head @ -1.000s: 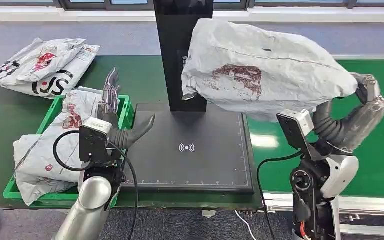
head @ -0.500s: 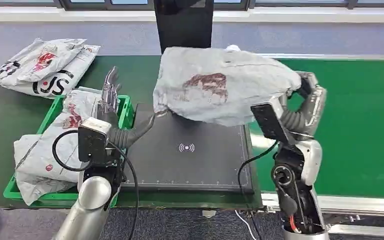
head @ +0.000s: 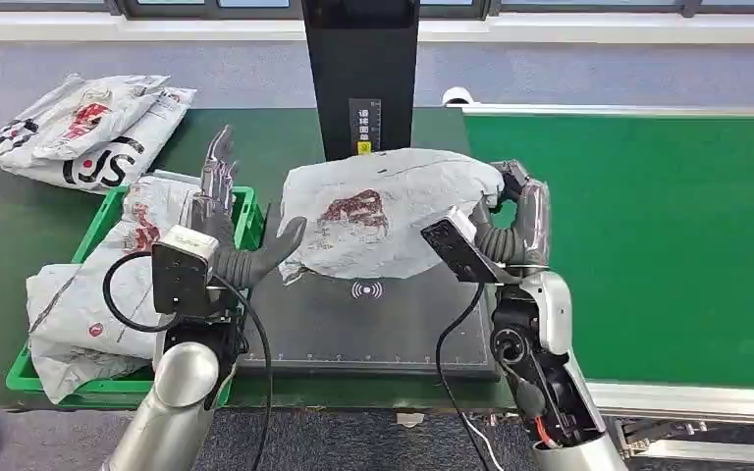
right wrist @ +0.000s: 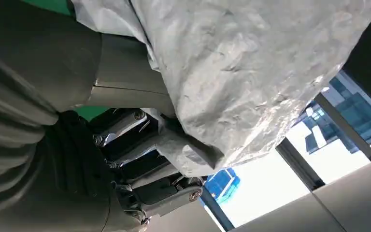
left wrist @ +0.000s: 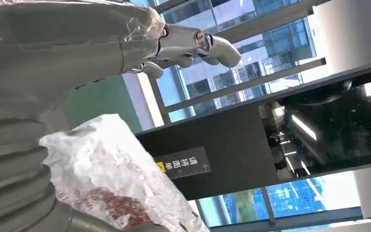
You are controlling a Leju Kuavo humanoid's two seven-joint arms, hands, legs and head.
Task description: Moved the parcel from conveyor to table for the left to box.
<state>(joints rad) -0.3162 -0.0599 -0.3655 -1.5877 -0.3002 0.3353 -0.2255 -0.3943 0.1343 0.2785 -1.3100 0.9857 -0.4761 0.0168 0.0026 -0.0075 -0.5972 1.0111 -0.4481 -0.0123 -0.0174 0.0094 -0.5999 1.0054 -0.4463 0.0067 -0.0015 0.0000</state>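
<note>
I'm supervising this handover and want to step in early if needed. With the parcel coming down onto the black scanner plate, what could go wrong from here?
The right hand grips only one edge of the parcel, so the limp bag could slip or land crumpled.

The left hand waits open right beside the parcel's sagging end; the two could collide.

The green bin already holds bulging bags, so another parcel might spill over.

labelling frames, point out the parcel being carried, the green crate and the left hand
parcel point(head: 383, 211), head view, on its grey face near the red print
green crate point(head: 247, 218), head view, on its rim
left hand point(head: 224, 221), head view, on the palm
</note>
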